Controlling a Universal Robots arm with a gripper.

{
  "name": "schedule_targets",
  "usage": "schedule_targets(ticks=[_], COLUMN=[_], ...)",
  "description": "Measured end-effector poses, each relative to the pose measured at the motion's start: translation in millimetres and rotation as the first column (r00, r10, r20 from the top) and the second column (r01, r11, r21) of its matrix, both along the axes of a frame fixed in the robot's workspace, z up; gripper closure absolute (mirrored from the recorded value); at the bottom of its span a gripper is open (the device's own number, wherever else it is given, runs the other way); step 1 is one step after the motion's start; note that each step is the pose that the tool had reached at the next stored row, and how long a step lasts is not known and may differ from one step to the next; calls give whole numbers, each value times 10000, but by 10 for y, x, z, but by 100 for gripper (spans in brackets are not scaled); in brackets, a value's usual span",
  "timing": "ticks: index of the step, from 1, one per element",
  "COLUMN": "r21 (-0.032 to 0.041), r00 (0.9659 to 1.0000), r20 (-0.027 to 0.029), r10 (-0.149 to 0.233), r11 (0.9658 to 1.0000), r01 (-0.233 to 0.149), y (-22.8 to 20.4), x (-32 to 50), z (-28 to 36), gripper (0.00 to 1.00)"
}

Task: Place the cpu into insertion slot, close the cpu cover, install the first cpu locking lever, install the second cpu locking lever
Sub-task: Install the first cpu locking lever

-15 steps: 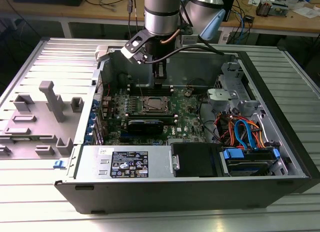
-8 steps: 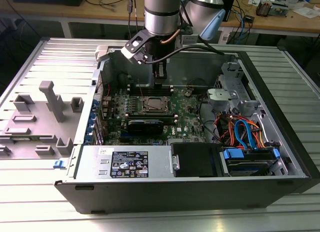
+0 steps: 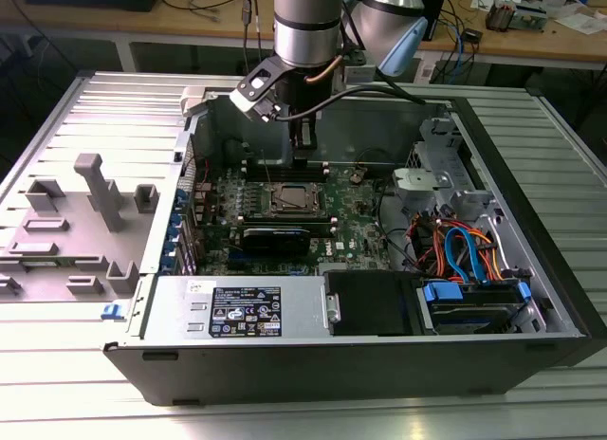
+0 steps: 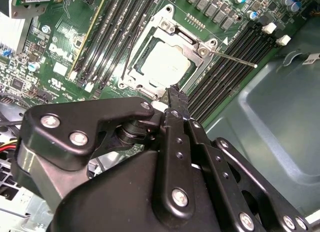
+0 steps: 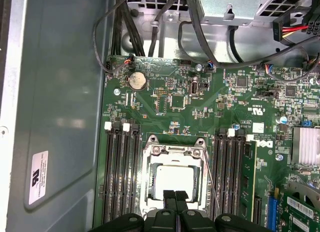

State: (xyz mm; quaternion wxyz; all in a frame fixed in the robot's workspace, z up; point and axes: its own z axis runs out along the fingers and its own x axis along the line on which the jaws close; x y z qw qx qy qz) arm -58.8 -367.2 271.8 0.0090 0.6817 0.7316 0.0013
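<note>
The cpu (image 5: 172,181) (image 4: 167,66), a silver square, lies in the insertion slot (image 3: 289,199) on the green board. The cpu cover (image 5: 172,151) (image 4: 202,48) lies flat around it, with the chip showing through its window. One thin locking lever (image 4: 233,58) (image 5: 212,184) angles away from the socket over the black memory slots. A second thin lever (image 4: 126,57) runs along the opposite side. My gripper (image 5: 175,196) (image 4: 174,92) (image 3: 302,155) hangs just over the socket's edge. Its black fingers are shut together and hold nothing.
Black memory slots (image 5: 122,172) flank the socket on both sides. A coin battery (image 5: 136,81) and cable bundles (image 3: 455,250) lie beyond it. The case's metal wall (image 5: 55,107) stands close by. A power supply (image 3: 242,312) sits at the case's front, with grey fixtures (image 3: 95,203) on the exterior view's left.
</note>
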Motion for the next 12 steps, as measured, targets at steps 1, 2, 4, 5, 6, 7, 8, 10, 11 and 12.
schedule_targets(ticks=[1, 2, 4, 5, 6, 7, 8, 10, 11, 12], r21=[0, 0, 0, 1, 0, 0, 1, 0, 1, 1], r00=[10000, 10000, 10000, 10000, 10000, 10000, 10000, 10000, 9999, 9998], r20=[0, 1, 0, 0, 0, 0, 0, 0, 1, 1], r10=[5, 12, 24, 30, 36, 39, 46, 61, 109, 220], r11=[10000, 10000, 10000, 10000, 10000, 10000, 10000, 10000, 9999, 9998], r01=[-5, -12, -24, -30, -36, -39, -46, -61, -109, -220], y=[0, 0, 0, 0, 0, 0, 0, 0, 0, 0], x=[0, 0, 0, 0, 0, 0, 0, 0, 0, 0], z=[0, 0, 0, 0, 0, 0, 0, 0, 0, 0], gripper=[89, 89, 89, 89, 89, 89, 89, 89, 89, 89])
